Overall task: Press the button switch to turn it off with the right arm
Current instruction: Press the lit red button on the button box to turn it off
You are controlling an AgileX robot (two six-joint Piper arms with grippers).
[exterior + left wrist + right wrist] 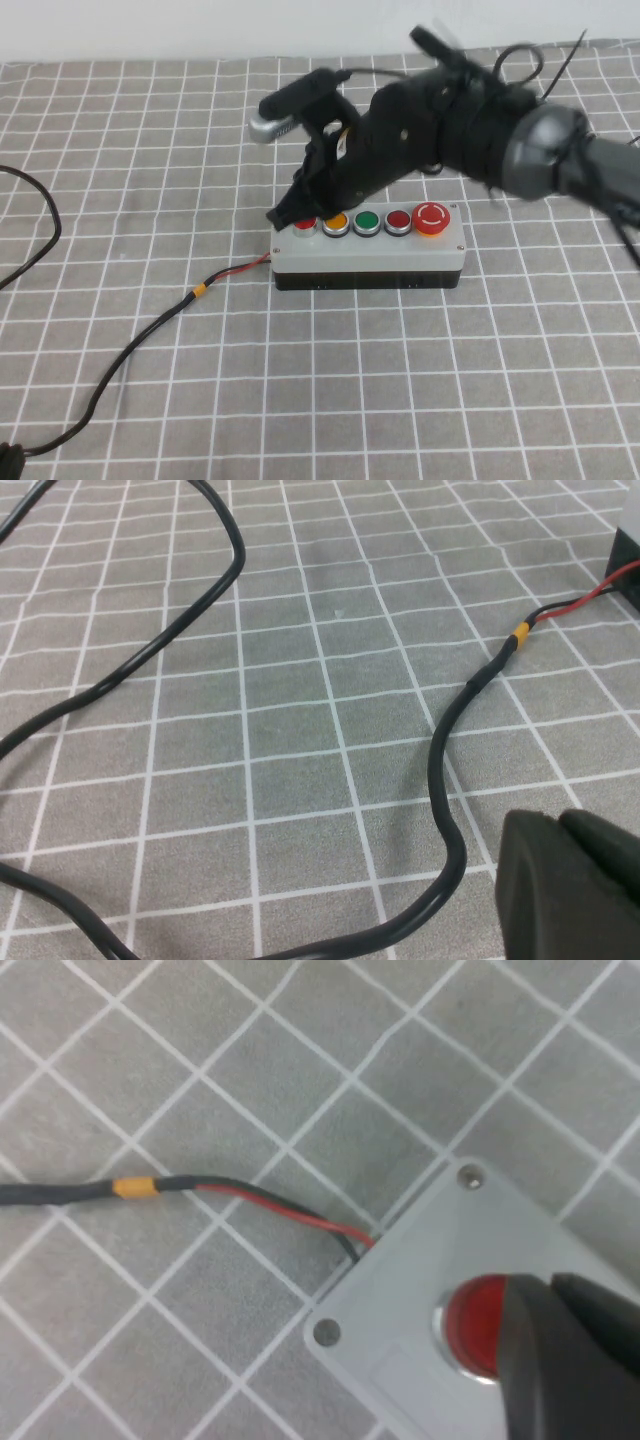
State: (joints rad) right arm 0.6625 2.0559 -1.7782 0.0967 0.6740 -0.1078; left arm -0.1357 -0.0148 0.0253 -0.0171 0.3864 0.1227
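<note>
While right pincer (288,214) tops round button (478,1322) (left (570,890): cableside).

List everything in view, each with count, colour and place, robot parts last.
Switch box: one, grey on black base, table centre.
Push buttons: five, in a row on the box: red, yellow, green, red, large red at the right end.
Cable: one, black with orange band, from the box's left end to the near left.
Tablecloth: one, grey with white grid, under everything.
Right gripper: one, black, over the leftmost red button.
Left gripper: one, black, near the cable.
</note>
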